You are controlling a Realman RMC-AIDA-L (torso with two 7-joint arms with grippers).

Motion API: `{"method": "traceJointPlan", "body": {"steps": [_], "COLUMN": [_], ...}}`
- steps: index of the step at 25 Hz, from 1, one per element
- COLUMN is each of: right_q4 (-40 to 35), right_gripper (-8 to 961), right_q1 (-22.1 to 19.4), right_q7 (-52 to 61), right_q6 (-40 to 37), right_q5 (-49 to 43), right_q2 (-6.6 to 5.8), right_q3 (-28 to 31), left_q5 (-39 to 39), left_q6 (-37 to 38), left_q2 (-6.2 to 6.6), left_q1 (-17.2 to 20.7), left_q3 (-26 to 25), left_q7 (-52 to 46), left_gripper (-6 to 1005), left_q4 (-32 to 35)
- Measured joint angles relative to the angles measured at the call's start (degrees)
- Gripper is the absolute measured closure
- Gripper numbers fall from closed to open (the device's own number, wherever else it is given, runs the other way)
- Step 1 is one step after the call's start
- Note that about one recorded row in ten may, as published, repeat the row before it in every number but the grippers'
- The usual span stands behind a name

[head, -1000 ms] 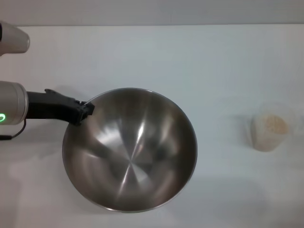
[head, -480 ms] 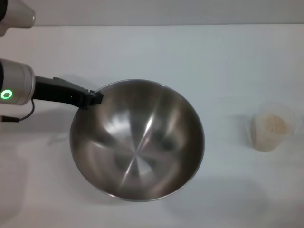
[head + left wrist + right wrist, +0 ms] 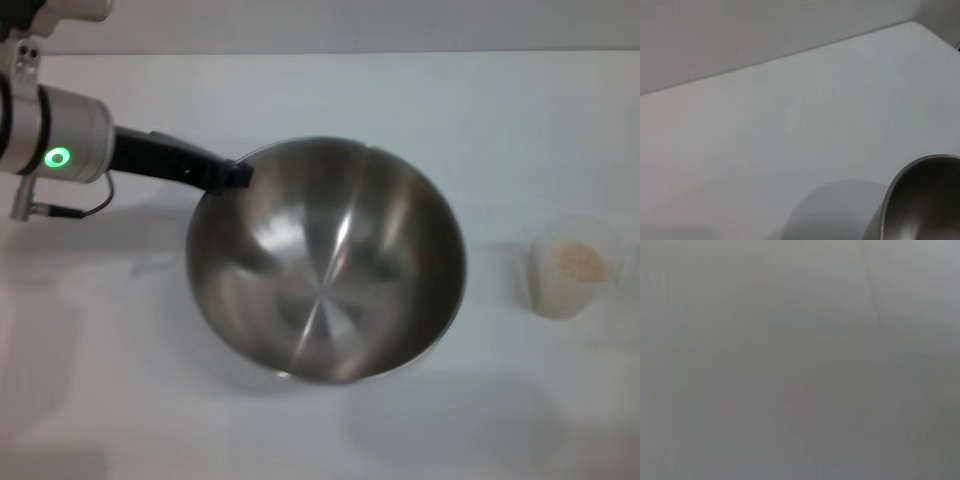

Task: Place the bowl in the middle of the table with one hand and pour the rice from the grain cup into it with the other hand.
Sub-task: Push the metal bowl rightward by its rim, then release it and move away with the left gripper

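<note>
The large steel bowl [image 3: 325,260] hangs tilted just above the white table [image 3: 400,100], near its middle. My left gripper [image 3: 232,176] is shut on the bowl's far-left rim, its black fingers reaching in from the left. A slice of the bowl's rim [image 3: 920,200] shows in the left wrist view. The clear grain cup [image 3: 568,268] stands upright at the right side of the table, with beige rice [image 3: 575,262] inside. My right gripper is out of view; the right wrist view shows only a flat grey surface.
The bowl casts a shadow [image 3: 450,420] on the tabletop beneath it. A grey wall [image 3: 350,25] runs along the table's far edge. A cable [image 3: 60,210] loops under my left wrist.
My left gripper has carried the bowl to the right and away from me, toward the table's middle. The cup has stayed put.
</note>
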Motion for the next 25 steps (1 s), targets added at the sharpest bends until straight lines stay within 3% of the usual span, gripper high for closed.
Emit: {"method": "traceJointPlan", "body": {"steps": [4,8,25], "right_q4": [0.0,0.0,-0.1], "right_gripper": [120,120,119], "right_q1": [0.1,0.1,0.1], "right_q7": [0.0,0.0,0.0], "right_q6": [0.0,0.0,-0.1], "right_q5": [0.1,0.1,0.0], "right_q2": [-0.04,-0.04,0.00], "right_q3": [-0.2,-0.3,-0.3], "left_q5": [-1.1,-1.5,-2.4], "left_q6": [3.4,5.3,13.1], "left_q2": [-0.02,0.00,-0.23], "left_q1": [-3.6,-4.8,-5.5], "left_q3": [-0.1,-0.1,1.7], "left_q7": [0.9,1.5,1.7], "left_gripper": [909,898,851], "left_q4": [5.8,8.4,14.2]}}
